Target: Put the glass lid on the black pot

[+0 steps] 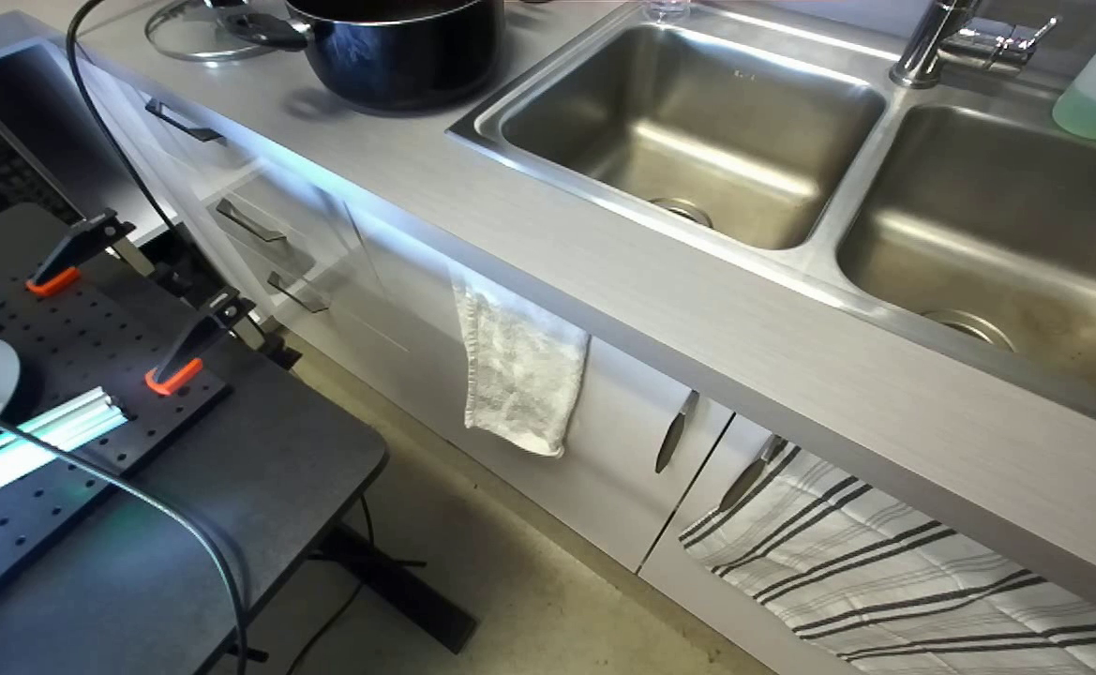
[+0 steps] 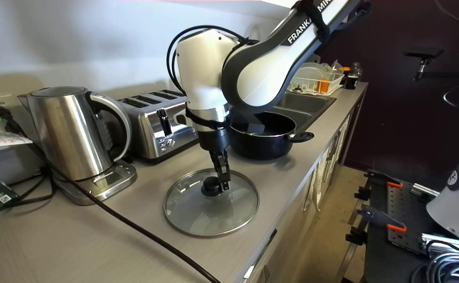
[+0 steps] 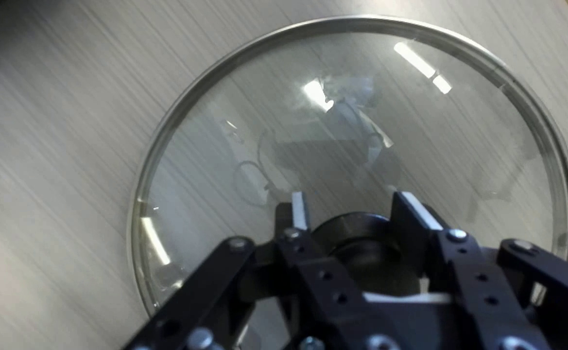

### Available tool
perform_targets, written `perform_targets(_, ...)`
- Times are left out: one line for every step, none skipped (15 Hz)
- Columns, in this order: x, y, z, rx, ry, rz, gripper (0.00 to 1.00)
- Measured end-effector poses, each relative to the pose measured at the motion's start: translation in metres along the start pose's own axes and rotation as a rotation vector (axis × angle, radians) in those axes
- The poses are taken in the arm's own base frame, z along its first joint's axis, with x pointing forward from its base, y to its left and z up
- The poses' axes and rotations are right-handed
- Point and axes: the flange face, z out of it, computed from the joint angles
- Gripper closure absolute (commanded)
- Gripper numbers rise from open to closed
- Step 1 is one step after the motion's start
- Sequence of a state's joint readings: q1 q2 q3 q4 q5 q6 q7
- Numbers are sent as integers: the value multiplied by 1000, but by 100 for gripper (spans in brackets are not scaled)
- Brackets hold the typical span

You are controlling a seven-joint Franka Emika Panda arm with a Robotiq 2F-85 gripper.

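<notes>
The lid (image 2: 209,214) lay flat at lower centre of an exterior view, the gripper (image 3: 352,209) astride its knob (image 2: 210,186), whether clamped unclear; reaching seemed done, but covering the open mid-frame pot (image 2: 261,148) remained.

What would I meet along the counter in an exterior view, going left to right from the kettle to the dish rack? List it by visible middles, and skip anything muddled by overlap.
Kettle → toaster → glass lid → black pot → dish rack.

Pot (image 2: 262,147) on counter (image 2: 76,243), between lid (image 2: 190,212) and sink (image 1: 859,178)
</notes>
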State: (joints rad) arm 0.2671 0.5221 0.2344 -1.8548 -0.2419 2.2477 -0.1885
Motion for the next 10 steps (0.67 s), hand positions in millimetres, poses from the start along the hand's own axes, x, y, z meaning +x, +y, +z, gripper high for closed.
perform_targets(2, 1, 0, -3, 18, -8, 13)
perform_targets(4, 1, 1, -5, 36, -14, 7)
perform_targets(6, 1, 2, -7, 54, -22, 1)
perform_targets(8, 1, 3, -8, 70, -30, 0)
perform_targets(10, 1, 5, -10, 84, -37, 0)
perform_targets(12, 1, 7, -10, 97, -45, 0)
perform_targets(13, 0, 9, -11, 109, -53, 0)
perform_targets(14, 0, 11, -12, 120, -59, 0)
perform_targets(15, 0, 12, -12, 129, -66, 0)
perform_targets(16, 0, 12, -13, 139, -72, 0)
